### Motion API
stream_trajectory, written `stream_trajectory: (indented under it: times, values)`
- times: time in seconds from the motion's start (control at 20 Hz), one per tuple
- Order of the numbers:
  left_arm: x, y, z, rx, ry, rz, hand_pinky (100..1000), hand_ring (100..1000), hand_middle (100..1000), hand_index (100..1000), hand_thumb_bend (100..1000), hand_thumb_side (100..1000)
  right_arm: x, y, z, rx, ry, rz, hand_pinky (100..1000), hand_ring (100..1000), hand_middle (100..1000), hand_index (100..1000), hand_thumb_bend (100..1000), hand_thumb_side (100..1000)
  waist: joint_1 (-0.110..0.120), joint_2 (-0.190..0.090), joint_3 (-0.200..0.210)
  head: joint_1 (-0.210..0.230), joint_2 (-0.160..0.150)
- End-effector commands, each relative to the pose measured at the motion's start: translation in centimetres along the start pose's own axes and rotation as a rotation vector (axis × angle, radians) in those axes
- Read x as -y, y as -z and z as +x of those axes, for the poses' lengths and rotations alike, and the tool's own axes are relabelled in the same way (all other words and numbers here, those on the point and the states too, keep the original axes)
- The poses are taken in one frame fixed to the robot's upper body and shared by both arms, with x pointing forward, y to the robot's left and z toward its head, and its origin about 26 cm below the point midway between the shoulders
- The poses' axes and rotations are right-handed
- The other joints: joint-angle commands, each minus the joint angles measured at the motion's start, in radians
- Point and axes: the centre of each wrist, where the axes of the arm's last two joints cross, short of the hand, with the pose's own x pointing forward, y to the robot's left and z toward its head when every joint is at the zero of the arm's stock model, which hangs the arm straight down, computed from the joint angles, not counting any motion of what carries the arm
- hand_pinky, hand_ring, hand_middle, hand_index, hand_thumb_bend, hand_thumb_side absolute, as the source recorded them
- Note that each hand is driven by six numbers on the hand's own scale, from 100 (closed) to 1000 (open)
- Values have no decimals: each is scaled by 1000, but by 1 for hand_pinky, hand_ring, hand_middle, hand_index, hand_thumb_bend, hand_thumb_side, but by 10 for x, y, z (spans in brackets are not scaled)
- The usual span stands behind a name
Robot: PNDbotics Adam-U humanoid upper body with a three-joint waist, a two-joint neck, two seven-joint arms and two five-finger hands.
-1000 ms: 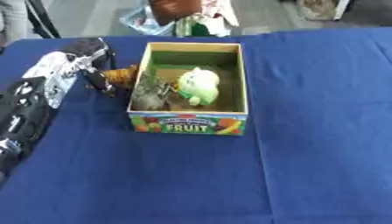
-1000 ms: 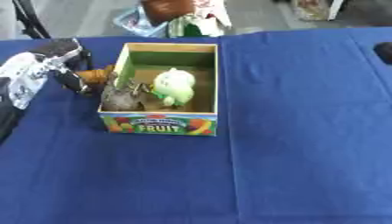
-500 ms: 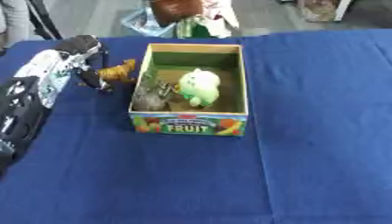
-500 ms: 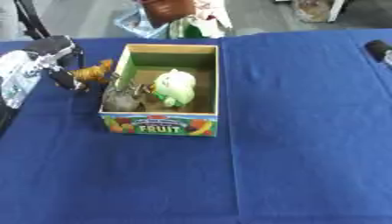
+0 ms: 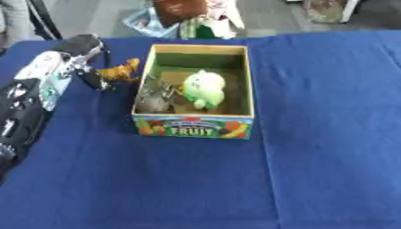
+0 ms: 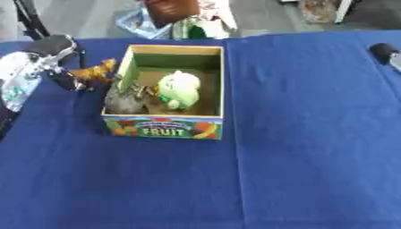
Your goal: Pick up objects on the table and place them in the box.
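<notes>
An open cardboard box (image 5: 194, 126) with a fruit label on its front stands mid-table. Inside it lie a pale green toy (image 5: 203, 87) and a grey toy (image 5: 153, 102). My left hand (image 5: 77, 49) comes in from the left, its dark fingers (image 5: 94, 79) curled on a small orange-brown toy (image 5: 121, 70) just outside the box's left wall, near its far corner. Of my right hand (image 6: 382, 51) only a dark tip shows at the right edge of the right eye view, far from the box.
A blue cloth (image 5: 313, 147) covers the table. Past the far edge sit a brown bag (image 5: 178, 10) and a green and white packet (image 5: 205, 27) on the floor. My black and white left forearm (image 5: 23, 103) lies along the table's left side.
My left hand has carried the orange-brown toy a little farther back along the box's left wall, then held about still. The box and its contents have not moved.
</notes>
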Motion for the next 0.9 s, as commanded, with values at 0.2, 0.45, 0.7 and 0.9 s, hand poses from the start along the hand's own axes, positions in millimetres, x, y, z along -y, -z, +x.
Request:
stream_trajectory:
  times: [0.2, 0.45, 0.7, 0.9]
  values:
    - [-31, -7, -6, -27, 22, 151, 267, 120, 100, 245, 317, 118, 10, 5, 4, 22, -22, -5, 591, 705, 719, 854, 558, 282, -2, -18, 3, -5, 5]
    - [-38, -8, -5, -29, 21, 194, 264, 113, 100, 238, 322, 120, 10, 5, 4, 22, -22, -4, 593, 706, 720, 855, 556, 280, -2, -19, 4, -6, 6]
    - [-60, -16, -3, -29, 28, 262, 265, 108, 100, 235, 329, 124, 11, 4, 4, 22, -24, -1, 594, 707, 721, 855, 557, 280, -2, -24, 6, -9, 6]
    - [-80, -24, 2, -2, 21, 327, 261, 104, 100, 231, 331, 128, 12, 3, 3, 19, -27, 1, 594, 707, 721, 856, 559, 280, 1, -29, 8, -12, 9]
